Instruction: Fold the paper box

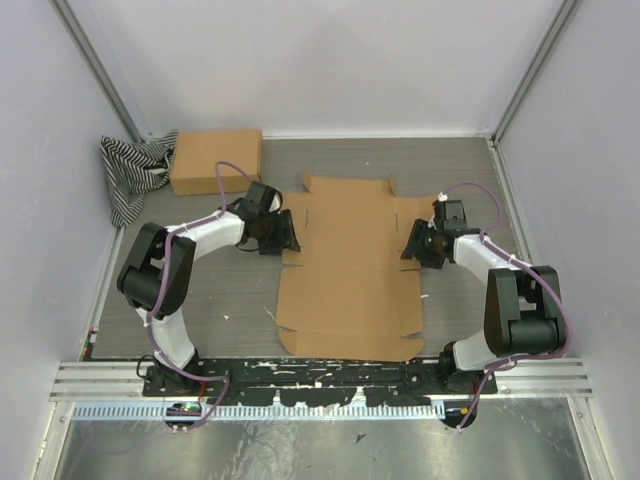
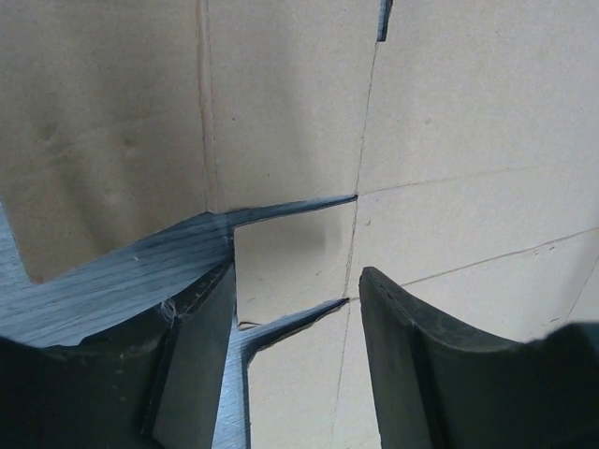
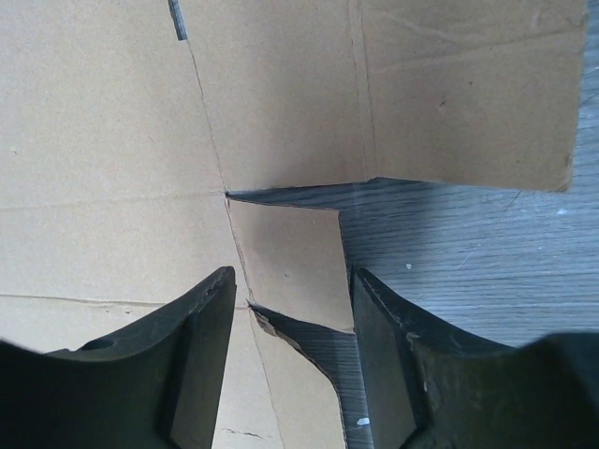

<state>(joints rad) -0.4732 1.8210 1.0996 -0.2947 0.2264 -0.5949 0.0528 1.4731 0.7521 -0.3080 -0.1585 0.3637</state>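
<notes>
Left gripper and right gripper, both spread, flank the flat paper box. Far left: closed cardboard box, striped cloth.

Lab robot cell: plain white walls, aluminium mounting rail.

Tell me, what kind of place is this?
Probably a robot lab test booth: a left arm and right arm bolted by a metal rail, plain walls closing in the table, and a flat paper box to practise on.
</notes>
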